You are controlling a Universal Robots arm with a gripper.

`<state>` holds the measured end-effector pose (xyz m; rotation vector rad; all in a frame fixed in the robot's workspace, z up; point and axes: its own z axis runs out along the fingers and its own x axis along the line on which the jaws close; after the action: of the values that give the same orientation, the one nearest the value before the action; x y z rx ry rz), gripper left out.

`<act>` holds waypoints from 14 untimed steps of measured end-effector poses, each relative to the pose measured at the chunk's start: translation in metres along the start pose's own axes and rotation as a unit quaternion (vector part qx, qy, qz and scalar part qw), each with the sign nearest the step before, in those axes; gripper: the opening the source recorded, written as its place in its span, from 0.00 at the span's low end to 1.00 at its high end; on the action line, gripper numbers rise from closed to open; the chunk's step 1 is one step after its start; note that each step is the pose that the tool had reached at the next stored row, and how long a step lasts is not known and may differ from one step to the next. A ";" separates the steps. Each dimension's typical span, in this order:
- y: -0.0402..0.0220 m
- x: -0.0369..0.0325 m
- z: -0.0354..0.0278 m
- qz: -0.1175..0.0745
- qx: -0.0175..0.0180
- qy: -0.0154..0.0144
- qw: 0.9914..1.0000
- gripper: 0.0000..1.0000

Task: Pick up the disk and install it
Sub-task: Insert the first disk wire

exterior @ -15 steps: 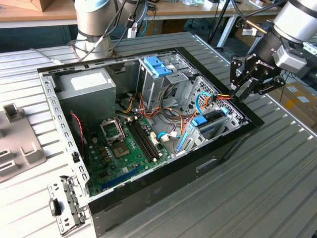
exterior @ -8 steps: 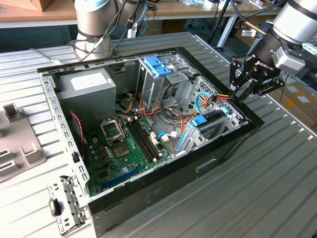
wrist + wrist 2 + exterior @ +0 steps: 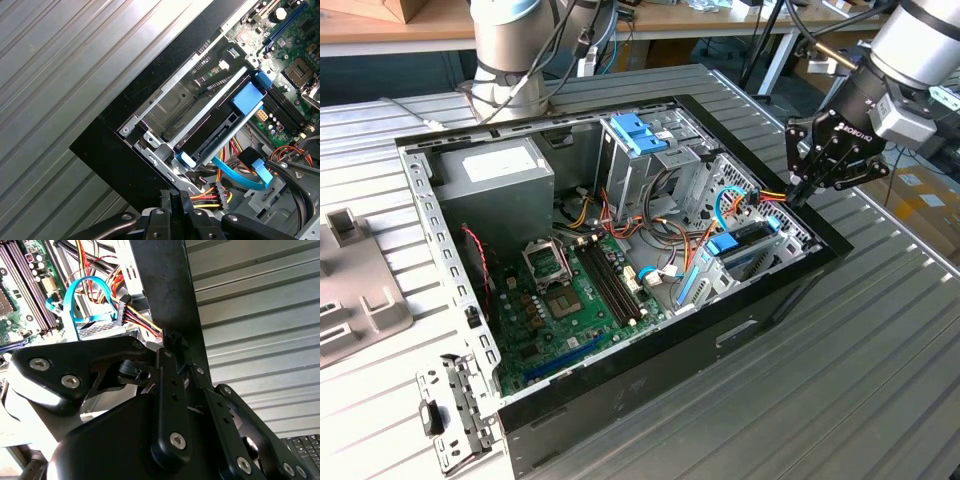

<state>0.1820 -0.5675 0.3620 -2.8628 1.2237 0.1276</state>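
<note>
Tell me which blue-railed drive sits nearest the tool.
The disk in the bay by the case's front wall, just below the tool; the other blue-topped drive cage stands farther back.

One open black desktop computer case (image 3: 650, 400) lies on the ribbed metal table. Inside it: one green motherboard (image 3: 575, 300), one grey metal power supply box with a white label (image 3: 495, 180), and one flat grey hard drive with bright blue side rails (image 3: 225, 125) seated in its bay. One grey robot arm is counted, carrying one black gripper (image 3: 798, 190). One flat light-blue data cable (image 3: 240, 175) shows.
</note>
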 end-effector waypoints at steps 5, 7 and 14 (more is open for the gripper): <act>0.0000 -0.0002 -0.0016 0.000 0.001 -0.001 1.000 0.19; -0.0002 -0.0008 -0.0045 0.000 0.001 -0.001 1.000 0.19; 0.0024 -0.0105 -0.0046 -0.001 0.012 -0.013 1.000 0.16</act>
<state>0.1733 -0.5619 0.3675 -2.8335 1.2093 0.1473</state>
